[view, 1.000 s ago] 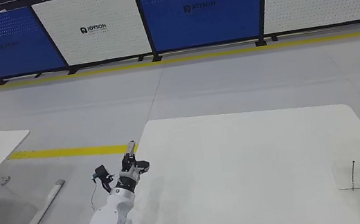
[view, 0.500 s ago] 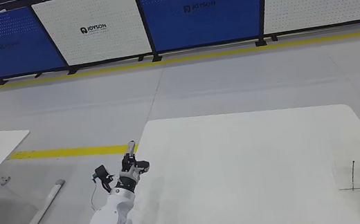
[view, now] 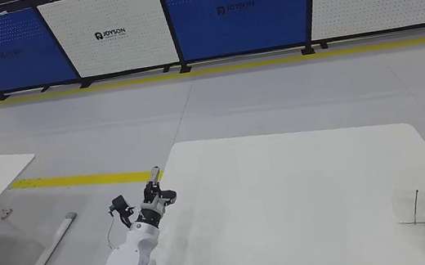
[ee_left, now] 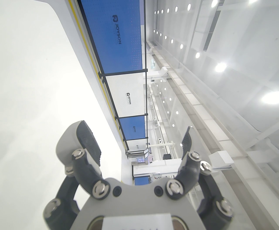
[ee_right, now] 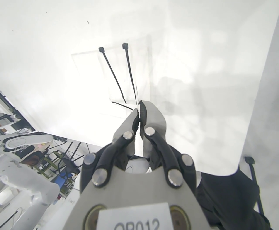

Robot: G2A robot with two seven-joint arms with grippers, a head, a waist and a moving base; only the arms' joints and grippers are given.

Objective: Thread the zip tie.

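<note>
- Your right gripper (ee_right: 139, 109) sat at the right edge of the table (view: 288, 195), fingers pressed together where the end of a thin black crosswise tie (ee_right: 122, 105) met their tips. I judged that to be a pinch, though the contact itself was hidden between the pads.
- Holding the strand by its very end made sense, as the rest stayed free to steer toward a head.
- A pair of zip ties (ee_right: 129, 67) lay side by side on a clear tray (ee_right: 87, 63) just ahead of those fingertips. Their heads pointed away and their tails toward the gripper, so a tail was the easiest part to reach.
- Your left gripper (ee_left: 135, 128) hung released, jaws spread wide on nothing, beside the table's left edge and well apart from the ties. It would likely be needed to steady a head.
- No tail had entered a head yet.
</note>
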